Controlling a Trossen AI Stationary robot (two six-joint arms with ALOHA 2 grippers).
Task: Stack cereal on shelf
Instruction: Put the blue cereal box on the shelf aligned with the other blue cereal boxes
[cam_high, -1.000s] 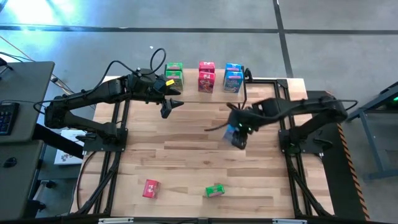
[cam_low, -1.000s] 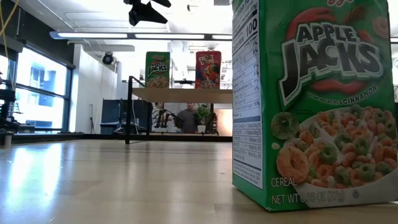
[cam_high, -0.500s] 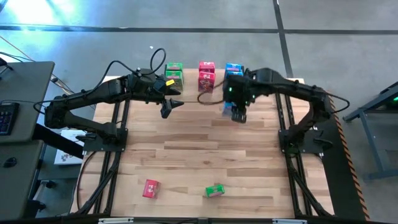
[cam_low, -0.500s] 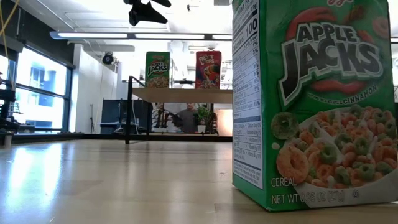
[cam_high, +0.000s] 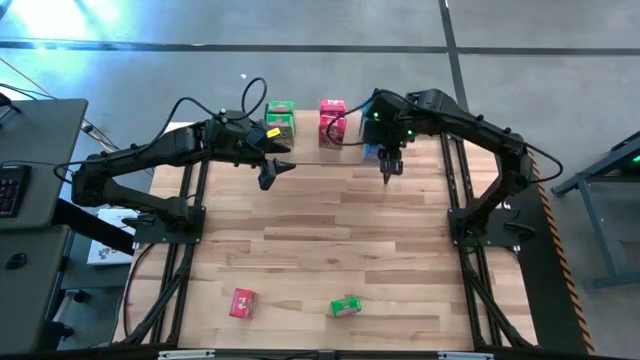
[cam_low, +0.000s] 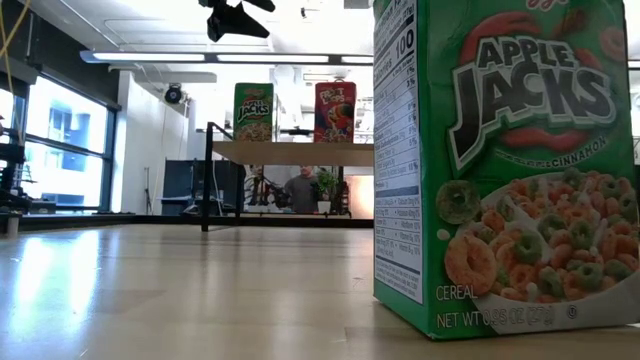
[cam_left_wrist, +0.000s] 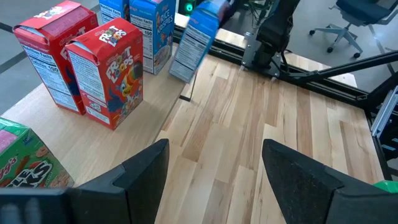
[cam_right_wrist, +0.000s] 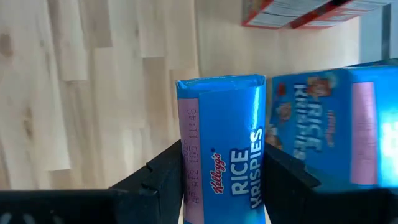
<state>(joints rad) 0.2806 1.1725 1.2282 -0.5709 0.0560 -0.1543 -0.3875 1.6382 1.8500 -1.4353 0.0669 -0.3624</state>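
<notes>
The shelf (cam_high: 305, 142) stands at the table's far edge, and it also shows in the low view (cam_low: 290, 152). Two green boxes (cam_high: 280, 118), two red boxes (cam_left_wrist: 102, 71) and two blue boxes (cam_left_wrist: 142, 30) stand upright on it. My right gripper (cam_high: 388, 168) is shut on a third blue box (cam_right_wrist: 221, 149) in front of the shelf's right end, beside the standing blue box (cam_right_wrist: 329, 124). My left gripper (cam_high: 275, 168) hangs open and empty before the shelf's left end. A red box (cam_high: 243, 302) and a green box (cam_high: 345, 306) rest on the table near its front edge. My right gripper pinches the blue box between its two fingers, one on each broad face (cam_right_wrist: 186, 180), with the narrow printed side toward the wrist camera. The fingers come from above, pointing down. The box (cam_left_wrist: 194, 38) hangs tilted below them, lifted clear of table and shelf.
The green box on the table fills the right of the low view (cam_low: 500, 170). Bare wooden tabletop (cam_high: 320, 230) lies between the shelf and the two loose boxes. Black frame rails (cam_high: 460, 240) run along the table's left and right sides.
My right gripper has carried the blue box from the table's middle right toward the far edge, up to the shelf's right end. It has stayed shut on the box, which is clear of the table.
</notes>
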